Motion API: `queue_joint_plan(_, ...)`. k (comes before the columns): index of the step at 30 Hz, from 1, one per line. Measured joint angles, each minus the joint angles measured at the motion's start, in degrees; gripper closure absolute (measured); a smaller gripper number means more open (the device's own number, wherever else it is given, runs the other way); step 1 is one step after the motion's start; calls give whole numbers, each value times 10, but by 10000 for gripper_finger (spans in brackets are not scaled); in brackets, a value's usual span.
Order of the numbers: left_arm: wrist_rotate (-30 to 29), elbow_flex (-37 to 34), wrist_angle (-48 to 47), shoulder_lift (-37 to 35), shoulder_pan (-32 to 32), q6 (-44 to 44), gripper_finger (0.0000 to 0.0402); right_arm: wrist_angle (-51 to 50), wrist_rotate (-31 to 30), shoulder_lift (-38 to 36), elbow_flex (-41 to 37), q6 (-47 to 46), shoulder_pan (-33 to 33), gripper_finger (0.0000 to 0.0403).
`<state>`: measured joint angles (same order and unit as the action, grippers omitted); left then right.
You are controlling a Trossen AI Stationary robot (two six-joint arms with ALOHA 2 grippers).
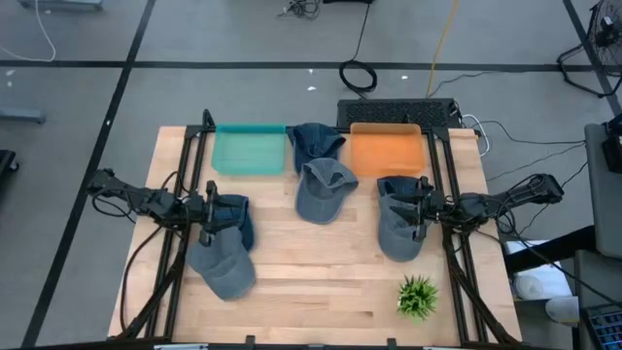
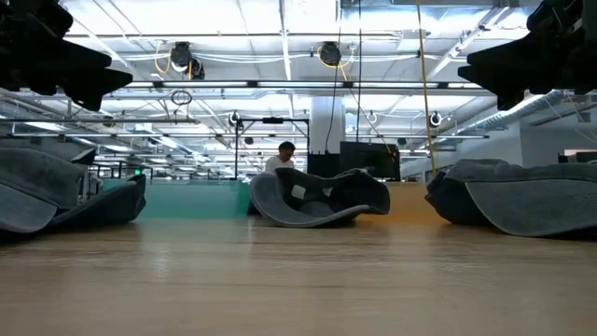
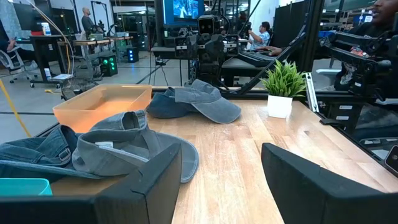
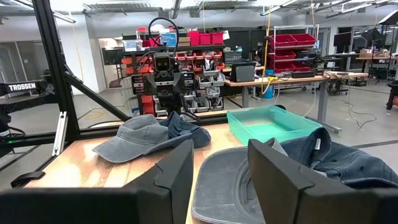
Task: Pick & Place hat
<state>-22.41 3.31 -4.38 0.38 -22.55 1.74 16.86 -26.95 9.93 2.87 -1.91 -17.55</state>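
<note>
left gripper (image 1: pixel 206 220): over left-side caps, fingers (image 3: pixel 155 180) spread apart, nothing between them
right gripper (image 1: pixel 422 208): over right-side caps, fingers (image 4: pixel 177 171) parted with a gap, holding nothing
left grey cap (image 1: pixel 222 264): flat on table, near front-left, partly under left gripper
left navy cap (image 1: pixel 238 216): touching the grey one, behind it
centre grey cap (image 1: pixel 324 190): mid-table, brim toward front
centre navy cap (image 1: pixel 314 142): between the two bins, overlapping centre grey cap
right grey cap (image 1: pixel 396 231): under right gripper
right navy cap (image 1: pixel 398 189): just behind right grey cap
teal bin (image 1: pixel 250 150): back left
orange bin (image 1: pixel 386 150): back right
potted plant (image 1: pixel 418 297): front right
table (image 1: pixel 321 282): light wood
</note>
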Motion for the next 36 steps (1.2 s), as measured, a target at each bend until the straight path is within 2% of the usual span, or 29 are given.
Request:
queue_joint_plan(31, 0, 0, 0, 0, 0, 0, 172, 0, -1, 0, 0, -13, 0, 263)
queue_joint_plan(36, 0, 0, 0, 0, 0, 0, 172, 0, -1, 0, 0, -19, 0, 236)
